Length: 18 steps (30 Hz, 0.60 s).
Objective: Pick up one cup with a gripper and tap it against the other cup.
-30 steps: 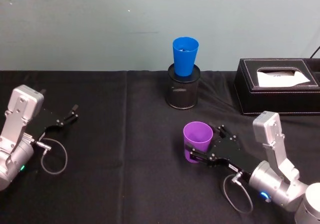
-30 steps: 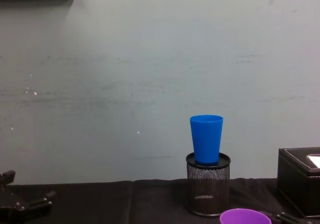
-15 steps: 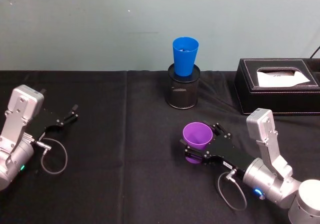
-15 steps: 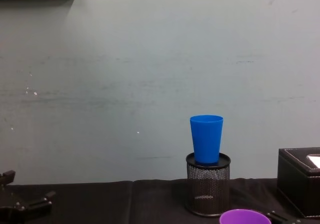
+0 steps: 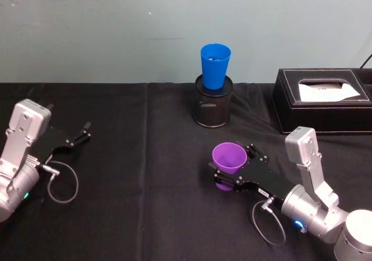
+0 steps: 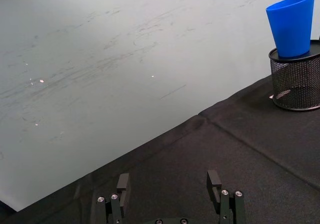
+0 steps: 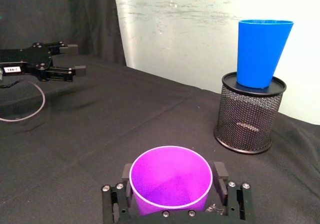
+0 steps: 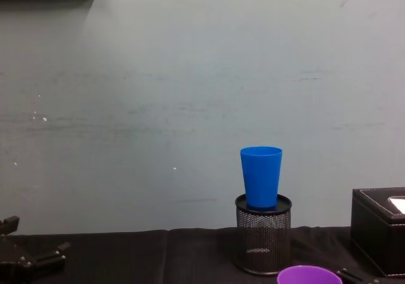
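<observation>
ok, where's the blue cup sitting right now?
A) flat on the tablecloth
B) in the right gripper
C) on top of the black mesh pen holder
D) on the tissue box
C: the blue cup stands upright on top of the black mesh pen holder; the right gripper is still open around the purple cup instead.

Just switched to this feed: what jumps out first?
The blue cup stands on a black mesh pen holder at the back of the table. Nearer, the right gripper starts to close around the purple cup, while the left gripper sits open at the table's left.
</observation>
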Motion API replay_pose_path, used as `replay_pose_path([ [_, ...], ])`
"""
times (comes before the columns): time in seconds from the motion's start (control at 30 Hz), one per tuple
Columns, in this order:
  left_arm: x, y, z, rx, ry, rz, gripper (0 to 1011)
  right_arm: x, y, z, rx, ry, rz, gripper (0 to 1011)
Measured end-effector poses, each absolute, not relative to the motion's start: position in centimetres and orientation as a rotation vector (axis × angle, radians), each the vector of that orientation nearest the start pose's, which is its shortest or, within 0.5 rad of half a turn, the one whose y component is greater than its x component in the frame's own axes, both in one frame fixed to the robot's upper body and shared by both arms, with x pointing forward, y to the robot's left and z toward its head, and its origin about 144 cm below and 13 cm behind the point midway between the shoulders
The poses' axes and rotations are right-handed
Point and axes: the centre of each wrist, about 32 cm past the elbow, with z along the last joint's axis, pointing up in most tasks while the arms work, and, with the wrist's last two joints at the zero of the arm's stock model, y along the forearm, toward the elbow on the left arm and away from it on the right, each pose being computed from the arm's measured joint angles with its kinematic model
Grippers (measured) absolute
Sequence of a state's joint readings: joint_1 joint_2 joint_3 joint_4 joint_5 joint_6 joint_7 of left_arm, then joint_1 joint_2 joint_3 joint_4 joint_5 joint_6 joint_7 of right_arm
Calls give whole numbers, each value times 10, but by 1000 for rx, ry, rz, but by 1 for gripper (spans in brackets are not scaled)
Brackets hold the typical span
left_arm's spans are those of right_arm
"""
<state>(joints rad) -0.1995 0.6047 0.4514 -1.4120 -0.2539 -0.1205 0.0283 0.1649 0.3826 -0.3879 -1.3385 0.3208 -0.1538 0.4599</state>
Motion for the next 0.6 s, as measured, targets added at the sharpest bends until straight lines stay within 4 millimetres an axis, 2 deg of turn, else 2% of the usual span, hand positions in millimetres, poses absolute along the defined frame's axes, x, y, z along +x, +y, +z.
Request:
replay_pose_path([
  [0.23,489,310,1140,304,-285,1248,1000,485,-254,1106,-110,-30,-828,863],
  [0.3,489,310,1140,304,-285,1248,1000,485,-254,1106,-110,-30,-828,794],
  [0.6,489,310,1140,304,-285,1248,1000,485,-255,1106,-108,-30,-827,747],
])
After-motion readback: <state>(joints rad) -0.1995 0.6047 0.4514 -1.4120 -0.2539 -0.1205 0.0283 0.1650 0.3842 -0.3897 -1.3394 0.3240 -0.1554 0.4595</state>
